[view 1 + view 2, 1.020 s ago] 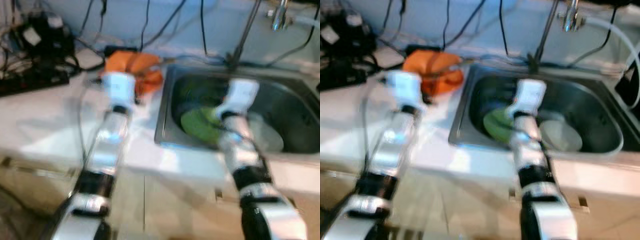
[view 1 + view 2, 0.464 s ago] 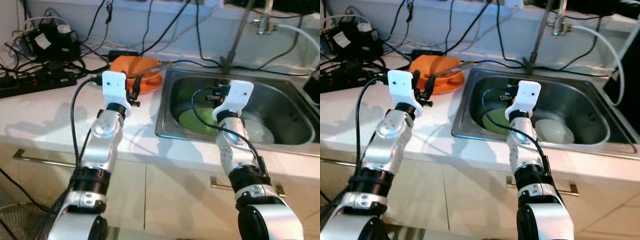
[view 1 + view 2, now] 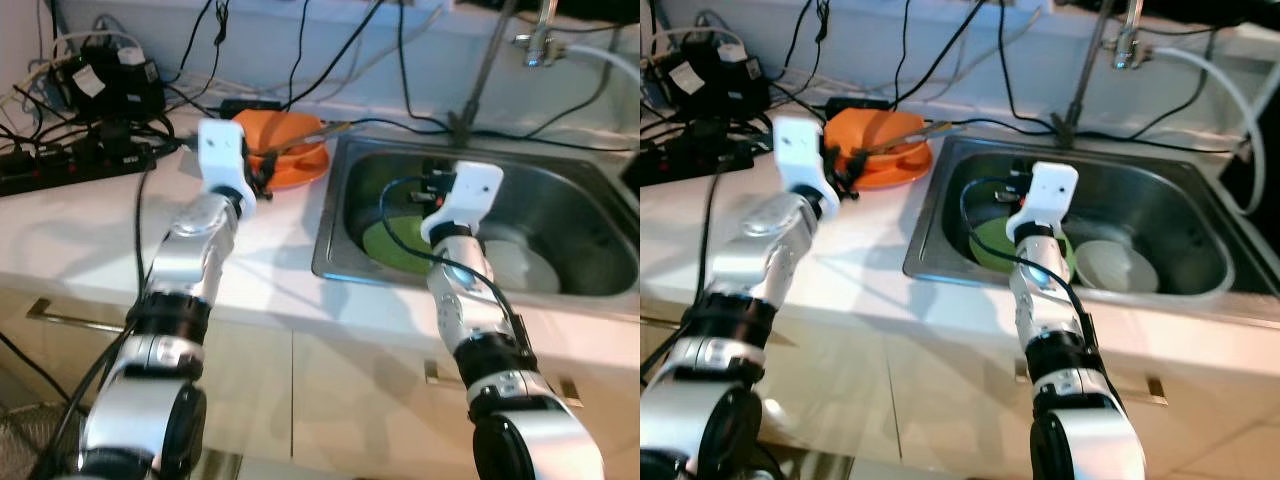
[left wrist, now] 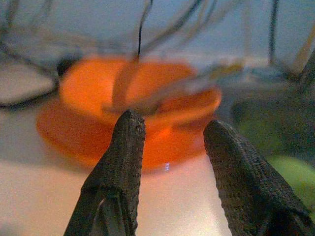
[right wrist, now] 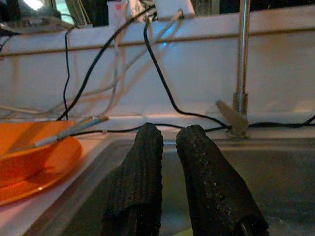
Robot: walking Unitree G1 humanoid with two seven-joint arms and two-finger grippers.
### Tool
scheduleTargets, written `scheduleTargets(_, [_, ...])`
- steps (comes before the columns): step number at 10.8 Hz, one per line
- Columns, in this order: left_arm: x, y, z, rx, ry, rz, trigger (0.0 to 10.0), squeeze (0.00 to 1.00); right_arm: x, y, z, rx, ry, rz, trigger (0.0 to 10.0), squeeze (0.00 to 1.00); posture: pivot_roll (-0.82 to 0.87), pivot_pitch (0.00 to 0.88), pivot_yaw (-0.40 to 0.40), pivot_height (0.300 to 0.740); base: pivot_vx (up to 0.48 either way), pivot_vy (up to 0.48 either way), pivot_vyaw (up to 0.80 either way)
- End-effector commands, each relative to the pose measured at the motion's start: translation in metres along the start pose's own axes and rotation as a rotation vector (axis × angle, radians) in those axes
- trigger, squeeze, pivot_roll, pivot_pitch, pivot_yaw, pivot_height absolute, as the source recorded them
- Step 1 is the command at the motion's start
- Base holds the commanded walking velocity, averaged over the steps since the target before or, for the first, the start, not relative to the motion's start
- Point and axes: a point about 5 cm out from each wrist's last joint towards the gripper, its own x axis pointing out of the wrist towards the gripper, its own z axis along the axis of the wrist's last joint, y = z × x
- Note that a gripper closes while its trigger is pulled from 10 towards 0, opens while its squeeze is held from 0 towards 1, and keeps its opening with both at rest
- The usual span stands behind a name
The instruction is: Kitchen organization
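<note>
While the left gripper (image 4: 170, 147) hangs just above the white countertop (image 3: 90, 235), its 2 black fingers (image 4: 123, 162) stand spread apart with nothing between them, aimed at the round orange bowl (image 4: 142, 96). That bowl sits on a flat orange plate (image 4: 74, 135) near the left edge of the stainless steel sink (image 3: 335, 255), just ahead of the fingertips but not touching them. At least 1 long slim utensil (image 4: 197, 83) lies across the bowl, its tip sticking out over the rim toward the sink; the wrist view is too blurred to tell what kind of utensil it is. From the head views, the left arm reaches forward over the counter and the gripper ends just beside the near rim of the orange plate (image 3: 880, 178).

Over the sink basin, the right gripper (image 5: 170, 140) hovers with its 2 fingers (image 5: 142, 167) drawn nearly together, only a thin slit between them, and nothing gripped. It points toward the back wall and the upright chrome tap stem (image 5: 241, 59). Below and just behind the right wrist, inside the sink, lies a round green plate (image 3: 390, 245), and beside it toward the robot's right sits a round white dish (image 3: 1118, 268). The orange bowl and plate lie well off to the left of this gripper, on the counter beyond the sink's rim.

Black cables (image 3: 940, 60) trail along the back wall, and a black power strip (image 3: 70, 165) with plugs rests at the far left of the counter.
</note>
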Motion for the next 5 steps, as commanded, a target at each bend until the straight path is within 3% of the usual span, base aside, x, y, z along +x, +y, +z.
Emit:
scheduleTargets(1, [0.004, 0.001, 0.005, 0.006, 0.026, 0.0, 10.0, 0.0, 0.0, 0.001, 0.003, 0.0, -0.007, 0.007, 10.0, 0.0, 0.21, 0.0, -0.001, 0.74, 0.0, 0.0, 0.0])
scheduleTargets(5, [0.008, 0.007, 0.008, 0.024, 0.096, 0.013, 10.0, 0.0, -0.017, 0.0, -0.006, 0.009, 0.014, -0.011, 10.0, 0.0, 0.2, 0.054, 0.022, 0.74, 0.0, 0.0, 0.0])
